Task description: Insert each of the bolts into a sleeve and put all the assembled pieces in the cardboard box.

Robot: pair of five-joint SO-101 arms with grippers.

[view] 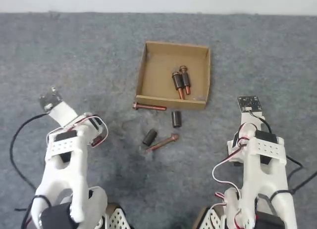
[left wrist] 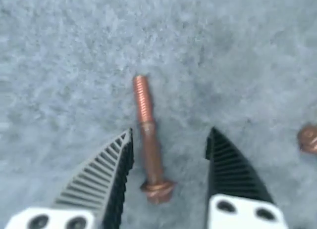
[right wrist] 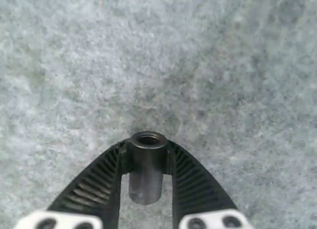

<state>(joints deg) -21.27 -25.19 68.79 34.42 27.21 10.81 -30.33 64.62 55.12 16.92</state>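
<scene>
Now | step: bolt pickup | R gripper (right wrist: 147,146) clamps black sleeve (right wrist: 146,172) | L gripper (left wrist: 171,132) wide open astride bolt (left wrist: 150,140) | next: close, align w/ bore

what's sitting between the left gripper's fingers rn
A copper bolt lies on the carpet between the open fingers of the left gripper, touching neither, as the left wrist view shows.

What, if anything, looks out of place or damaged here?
Nothing looks damaged or spilled. One bolt lies outside the cardboard box, close along its front wall, where jaws may have little room to close on it. The right arm's jaws grip a sleeve squarely.
</scene>
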